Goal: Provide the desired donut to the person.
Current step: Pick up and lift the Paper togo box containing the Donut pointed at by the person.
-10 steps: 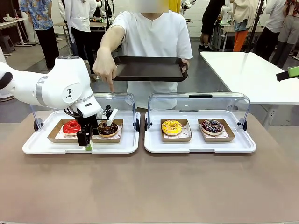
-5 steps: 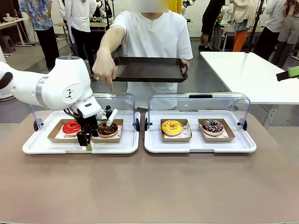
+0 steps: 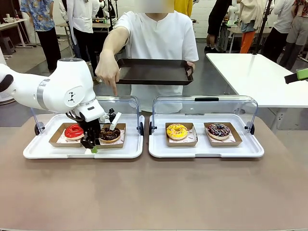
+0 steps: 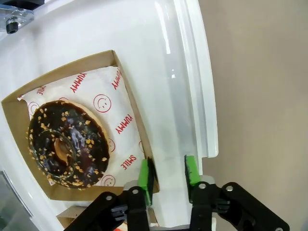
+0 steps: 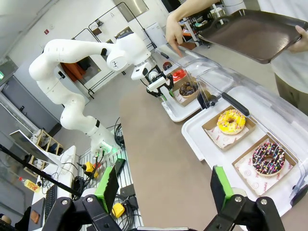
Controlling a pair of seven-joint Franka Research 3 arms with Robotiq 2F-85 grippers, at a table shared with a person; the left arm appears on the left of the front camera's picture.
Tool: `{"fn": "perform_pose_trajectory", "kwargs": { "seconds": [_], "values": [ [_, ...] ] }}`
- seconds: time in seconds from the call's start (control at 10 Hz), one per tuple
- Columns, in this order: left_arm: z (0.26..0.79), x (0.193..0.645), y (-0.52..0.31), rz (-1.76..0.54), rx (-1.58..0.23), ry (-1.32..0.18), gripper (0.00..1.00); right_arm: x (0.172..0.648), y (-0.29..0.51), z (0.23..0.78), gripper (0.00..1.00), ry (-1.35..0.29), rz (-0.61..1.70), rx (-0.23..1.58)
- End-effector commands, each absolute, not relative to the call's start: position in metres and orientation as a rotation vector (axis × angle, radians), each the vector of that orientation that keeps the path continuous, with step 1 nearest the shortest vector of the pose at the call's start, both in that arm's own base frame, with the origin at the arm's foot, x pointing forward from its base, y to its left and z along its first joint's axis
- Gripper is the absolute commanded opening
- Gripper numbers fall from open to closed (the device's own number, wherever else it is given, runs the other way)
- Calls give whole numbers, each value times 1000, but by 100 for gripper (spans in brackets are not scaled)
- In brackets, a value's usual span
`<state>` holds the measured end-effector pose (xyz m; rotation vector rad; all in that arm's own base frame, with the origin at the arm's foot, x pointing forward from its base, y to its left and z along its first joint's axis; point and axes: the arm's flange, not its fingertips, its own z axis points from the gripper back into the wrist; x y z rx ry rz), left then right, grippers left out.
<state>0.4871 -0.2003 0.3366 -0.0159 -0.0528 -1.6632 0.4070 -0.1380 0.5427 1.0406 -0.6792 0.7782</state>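
Overhead, left end effector (image 4: pixel 168 172) part-open, empty, at chocolate donut box (image 4: pixel 72 74) corner, front view, person (image 3: pixel 159 43) pointing

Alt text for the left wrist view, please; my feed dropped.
The left gripper hangs over a white tray, its green pads apart, one pad at the edge of a cardboard tray that holds a chocolate donut with nut crumbs on printed paper. Brown tabletop lies past the white tray's rim.

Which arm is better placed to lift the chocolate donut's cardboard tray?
Left: the left gripper sits at the cardboard tray rim beside the chocolate donut; the right gripper hangs open, far away.
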Motion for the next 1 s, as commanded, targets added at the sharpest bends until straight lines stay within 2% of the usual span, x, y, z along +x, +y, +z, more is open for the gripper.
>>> {"fn": "perform_pose_trajectory", "kwargs": {
  "seconds": [0.0, 0.9],
  "values": [
    [333, 489, -201, -1650, 19, -50, 0, 407, -138, 543, 100, -681, 780, 1043],
    [343, 490, -202, -1668, 65, -48, 0, 407, -138, 543, 100, -681, 780, 1043]
  ]
}}
